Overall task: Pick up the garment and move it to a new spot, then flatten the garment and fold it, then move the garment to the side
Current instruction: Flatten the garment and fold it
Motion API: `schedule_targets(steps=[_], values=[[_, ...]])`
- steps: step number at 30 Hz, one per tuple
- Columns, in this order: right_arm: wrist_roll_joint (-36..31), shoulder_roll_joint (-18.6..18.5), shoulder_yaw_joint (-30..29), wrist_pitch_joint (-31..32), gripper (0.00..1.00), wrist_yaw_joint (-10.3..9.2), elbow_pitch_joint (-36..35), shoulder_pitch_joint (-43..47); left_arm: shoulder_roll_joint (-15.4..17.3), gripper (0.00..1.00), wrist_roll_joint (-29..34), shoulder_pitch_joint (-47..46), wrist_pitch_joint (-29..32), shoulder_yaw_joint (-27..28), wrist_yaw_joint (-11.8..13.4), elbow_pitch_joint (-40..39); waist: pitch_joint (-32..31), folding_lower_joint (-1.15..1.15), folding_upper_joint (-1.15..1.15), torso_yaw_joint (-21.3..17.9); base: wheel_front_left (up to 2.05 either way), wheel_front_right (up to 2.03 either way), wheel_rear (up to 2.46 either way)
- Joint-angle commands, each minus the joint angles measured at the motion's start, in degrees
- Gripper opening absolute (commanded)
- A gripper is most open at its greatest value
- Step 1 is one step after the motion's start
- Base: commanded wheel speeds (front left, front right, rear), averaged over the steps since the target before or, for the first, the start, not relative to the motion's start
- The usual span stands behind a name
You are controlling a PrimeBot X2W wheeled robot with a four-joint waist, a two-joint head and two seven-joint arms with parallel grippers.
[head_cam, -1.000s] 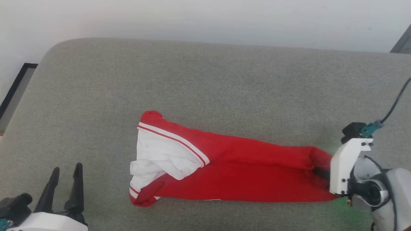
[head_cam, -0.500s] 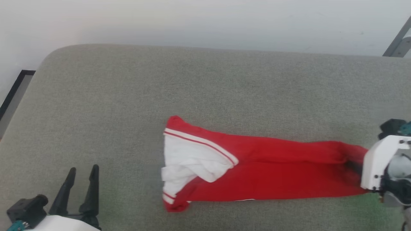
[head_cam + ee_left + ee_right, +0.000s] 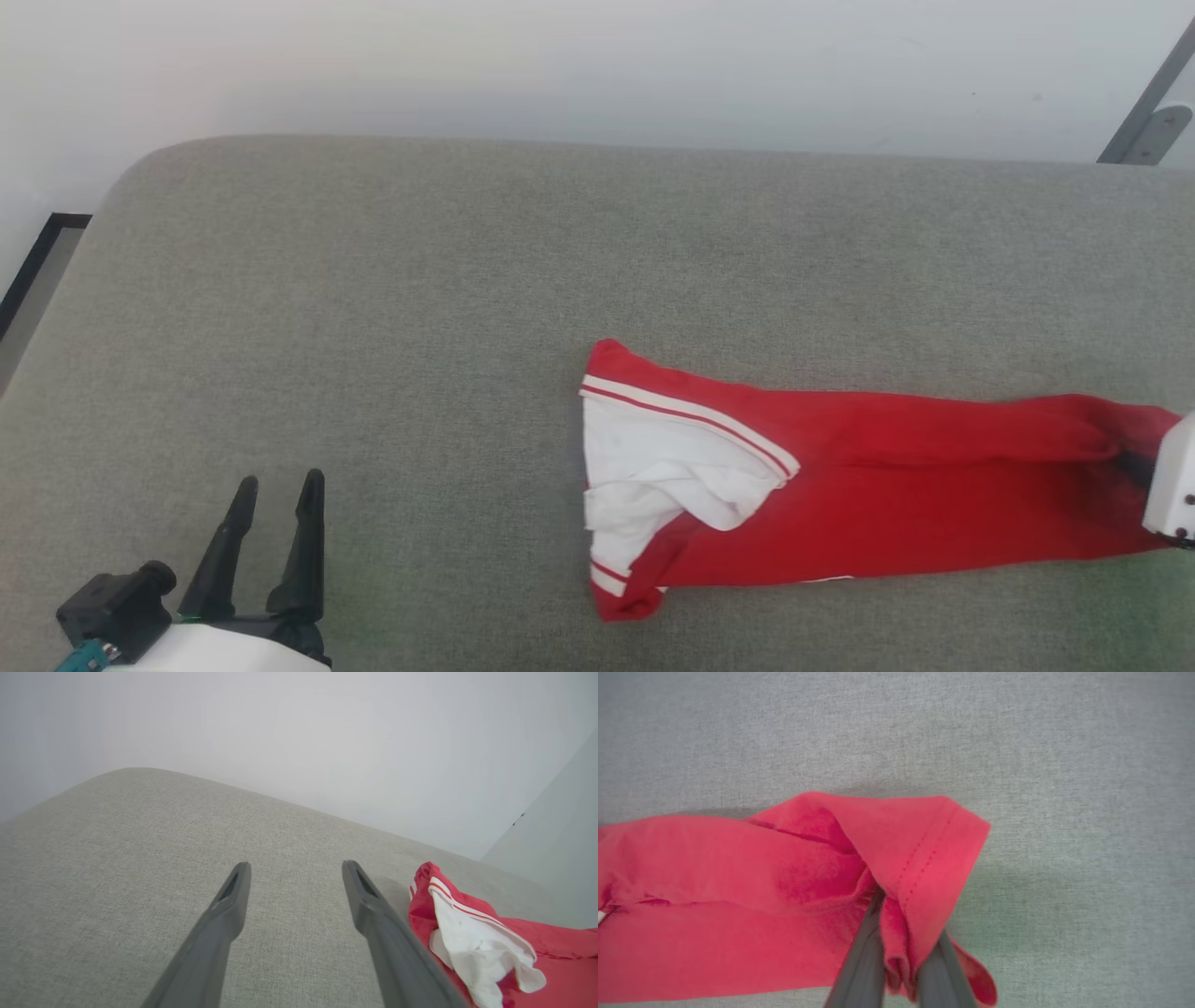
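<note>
Garment (image 3: pixel 878 504): red jersey pulled out into a long narrow band, running left-right on the near right part of the grey fabric cushion (image 3: pixel 373 280). White sleeve (image 3: pixel 663 467) w/ red stripes is bunched at its left end. Number and lettering are hidden, prob. folded under.

The right end is gathered into the right gripper (image 3: pixel 903 956), fingers clamped together on a wad of cloth just inside the stitched hem (image 3: pixel 924 858). That end looks slightly tented off the cushion; the rest lies flat on it.

Left gripper (image 3: pixel 278 485) is near left, fingers wide apart, nothing in them, well apart from the sleeve end. Pale wall (image 3: pixel 560 65) beyond the far edge.

Handling, as judged: light, soft, limp knit, no stiffness, so it follows the pull and ropes up rather than spreading. The cushion's weave prob. drags at it, so lifting would go better than sliding. Not fragile or slippery. Best holds are the hem corners and shoulder seams, where the doubled cloth is firmest. To flatten it, the free gripper could take the sleeve/shoulder end opposite.
</note>
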Motion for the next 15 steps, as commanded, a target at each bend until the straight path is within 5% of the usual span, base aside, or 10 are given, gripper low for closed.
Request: schedule_targets(steps=[1,9,15], values=[[-0.8,-0.4,-0.9,-0.5,0.00,-0.06,0.4,-0.6,-0.2,1.00,0.3,0.5,-0.3,0.0,-0.1,-0.4,-0.1,0.00,-0.01,-0.1,0.00,0.00,0.00],[-1.8,-0.2,-2.3,0.8,0.00,-0.06,-0.4,-0.8,-0.4,1.00,0.5,0.3,-0.3,0.1,-0.1,-0.8,-0.4,0.00,-0.01,-0.7,0.00,0.00,0.00],[1.9,2.0,-1.0,6.2,0.00,-0.06,-7.3,0.6,-0.2,1.00,0.5,0.9,-0.3,0.4,-0.1,-0.8,-0.8,0.00,-0.01,-1.2,0.00,0.00,0.00]])
